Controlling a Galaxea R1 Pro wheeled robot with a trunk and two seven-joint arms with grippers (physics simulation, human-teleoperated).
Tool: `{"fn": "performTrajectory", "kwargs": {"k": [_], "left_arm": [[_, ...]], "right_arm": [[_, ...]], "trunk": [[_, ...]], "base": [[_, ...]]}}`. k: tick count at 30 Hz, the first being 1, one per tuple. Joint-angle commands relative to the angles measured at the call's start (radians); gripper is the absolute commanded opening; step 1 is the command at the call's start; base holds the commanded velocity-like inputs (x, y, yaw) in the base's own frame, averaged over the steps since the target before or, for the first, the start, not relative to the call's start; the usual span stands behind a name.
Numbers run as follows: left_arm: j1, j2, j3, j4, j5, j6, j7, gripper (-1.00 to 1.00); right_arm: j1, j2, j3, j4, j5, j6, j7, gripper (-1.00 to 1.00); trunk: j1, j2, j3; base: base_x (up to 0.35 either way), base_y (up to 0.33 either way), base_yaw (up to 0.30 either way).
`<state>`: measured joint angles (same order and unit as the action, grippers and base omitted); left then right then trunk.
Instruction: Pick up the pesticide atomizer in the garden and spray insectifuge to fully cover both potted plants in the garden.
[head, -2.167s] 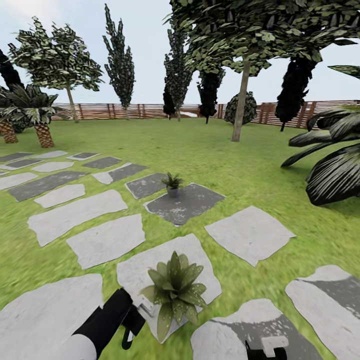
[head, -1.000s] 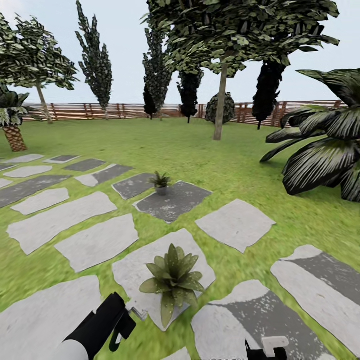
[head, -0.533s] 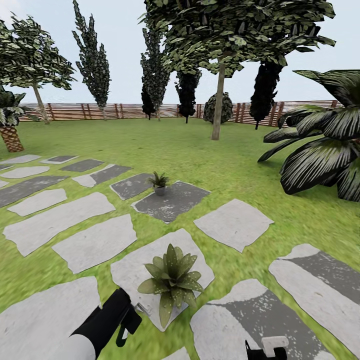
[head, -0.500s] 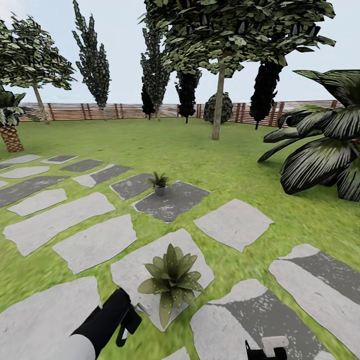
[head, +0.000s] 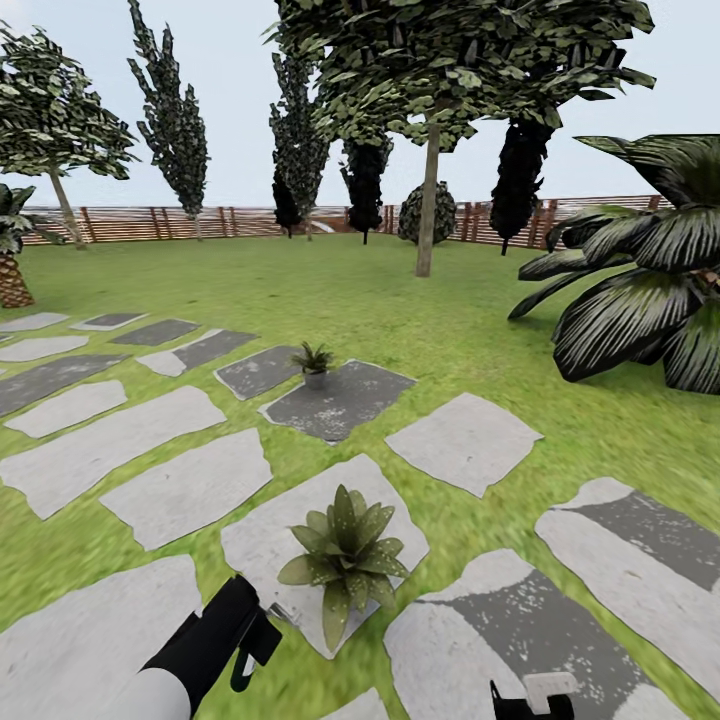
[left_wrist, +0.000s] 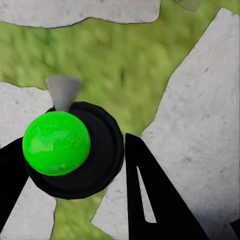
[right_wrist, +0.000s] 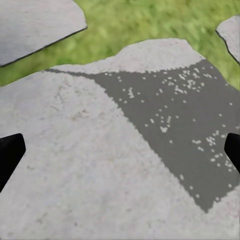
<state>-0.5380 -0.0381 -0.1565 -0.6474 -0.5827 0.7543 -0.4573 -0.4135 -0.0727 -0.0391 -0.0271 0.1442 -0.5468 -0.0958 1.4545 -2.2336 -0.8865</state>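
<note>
only the view has shifted; left gripper (left_wrist: 75, 165) grasps the pesticide atomizer (left_wrist: 70, 150), right gripper (right_wrist: 120, 150) spread.

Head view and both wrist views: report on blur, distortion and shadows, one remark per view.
Head view: near potted plant crisp, lawn around it smeared; trees lean outward toward the edges, a wide-lens warp; dark cast shadows on several stepping stones. Left wrist view: bright green sphere and dark fingers sharp, grass soft. Right wrist view: stepping stone with a jagged, pixelated dark patch; grass blurred.
</note>
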Motion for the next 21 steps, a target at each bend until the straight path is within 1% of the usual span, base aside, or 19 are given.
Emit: {"fn": "performTrajectory", "kwargs": {"k": [1,4,9,11,13,17,21], "left_arm": [[0.000,0.000,-0.002,-0.001,-0.011,0.002,-0.009,-1.00],[0.000,0.001,0.001,-0.001,-0.011,0.002,-0.009,-1.00],[0.000,0.002,0.003,-0.001,-0.010,0.003,-0.009,-1.00],[0.000,0.004,0.003,-0.001,-0.011,0.003,-0.009,-1.00],[0.000,0.005,0.003,-0.001,-0.011,0.003,-0.009,-1.00],[0.000,0.008,0.005,-0.001,-0.008,0.003,-0.009,-1.00],[0.000,0.008,0.004,-0.006,-0.006,0.003,-0.009,-1.00]], "right_arm": [[-0.001,0.000,-0.004,0.001,0.010,-0.002,-0.007,1.00],[-0.001,0.000,-0.004,0.001,0.011,-0.002,-0.007,1.00],[-0.001,-0.001,-0.004,0.001,0.011,-0.002,-0.007,1.00],[-0.001,-0.001,-0.004,0.001,0.010,-0.002,-0.006,1.00],[-0.001,-0.001,-0.004,0.001,0.011,-0.002,-0.007,1.00],[-0.001,-0.001,-0.004,0.001,0.011,-0.002,-0.007,1.00],[-0.001,-0.001,-0.004,0.001,0.011,-0.002,-0.007,1.00]], "trunk": [[0.000,0.000,-0.001],[0.000,0.000,-0.001],[0.000,0.000,0.001],[0.000,0.000,0.002],[0.000,0.000,0.002],[0.000,0.000,0.002],[0.000,0.000,0.002]], "base": [[0.008,0.014,0.000],[0.003,0.005,-0.135],[0.000,0.023,-0.250],[-0.012,0.225,-0.255],[-0.143,0.250,-0.116],[-0.068,0.297,-0.020],[0.111,0.312,-0.001]]}}
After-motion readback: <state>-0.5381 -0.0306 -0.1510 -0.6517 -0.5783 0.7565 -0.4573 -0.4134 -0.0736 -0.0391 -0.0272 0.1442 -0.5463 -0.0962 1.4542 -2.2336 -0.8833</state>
